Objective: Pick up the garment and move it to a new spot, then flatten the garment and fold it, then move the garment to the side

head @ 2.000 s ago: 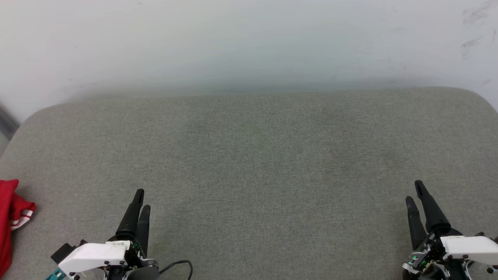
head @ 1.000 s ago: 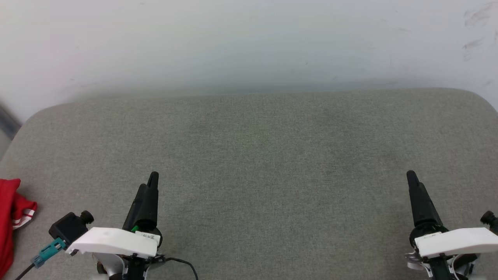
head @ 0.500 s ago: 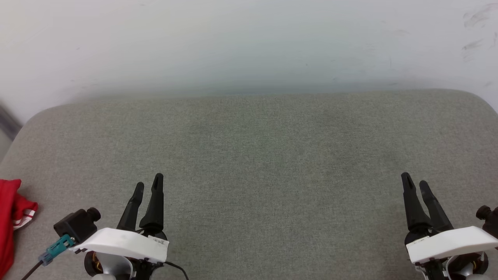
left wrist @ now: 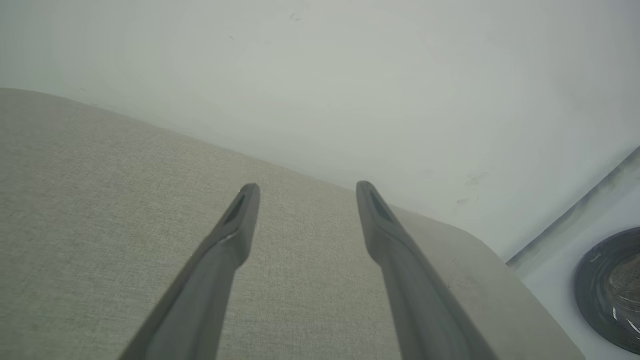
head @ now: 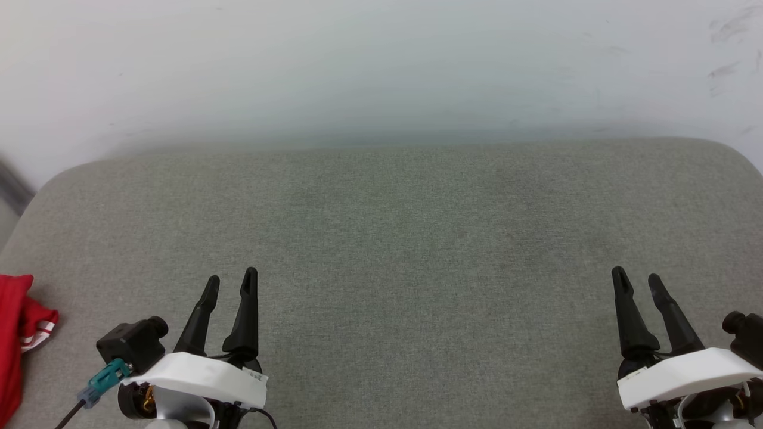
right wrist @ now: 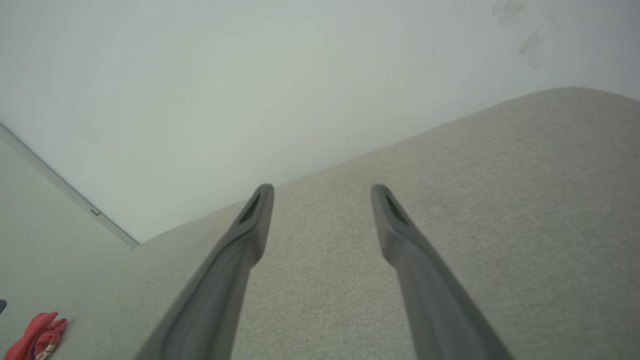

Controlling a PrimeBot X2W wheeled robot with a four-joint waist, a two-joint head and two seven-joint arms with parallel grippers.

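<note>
Garment (head: 16, 333), red with a strip of white-and-red trim showing, is lying bunched at the left edge of the grey table top, partly running out of the head view. Over the table top's near left part the left gripper (head: 232, 276) is hovering, well apart from the garment, its jaws standing apart and gripping nothing, while the right gripper (head: 636, 275) is hovering over the table top's near right corner, jaws likewise gaping and empty

Woven matt table covering (garment (head: 13, 333) cloth).
</note>
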